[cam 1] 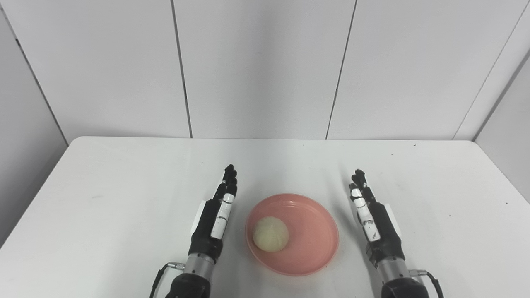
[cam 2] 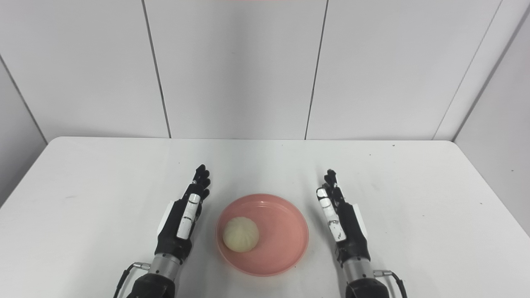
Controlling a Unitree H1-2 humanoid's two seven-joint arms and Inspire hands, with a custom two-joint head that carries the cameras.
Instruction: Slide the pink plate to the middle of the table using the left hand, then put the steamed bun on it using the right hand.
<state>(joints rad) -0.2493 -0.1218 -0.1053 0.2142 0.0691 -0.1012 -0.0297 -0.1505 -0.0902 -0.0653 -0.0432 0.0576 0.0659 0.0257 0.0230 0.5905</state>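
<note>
pink plate (cam 1: 314, 248): near front edge of table (cam 1: 124, 186), about midway between left and right edges | steamed bun (cam 1: 271, 234): on plate, left part | left hand (cam 1: 215, 219): just left of plate, fingers straight, holding nothing | right hand (cam 1: 374, 221): right of plate, apart, fingers straight, holding nothing

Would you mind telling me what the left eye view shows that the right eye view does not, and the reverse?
Only the left eye view: more of the grey wall panel left of the table, and less table to the right of the right hand.
Only the right eye view: more of the table's right side and a faint pink strip at the top edge.
Both: the steamed bun lying in the left part of the pink plate on the white table, with the left hand and right hand open on either side, touching neither.
</note>
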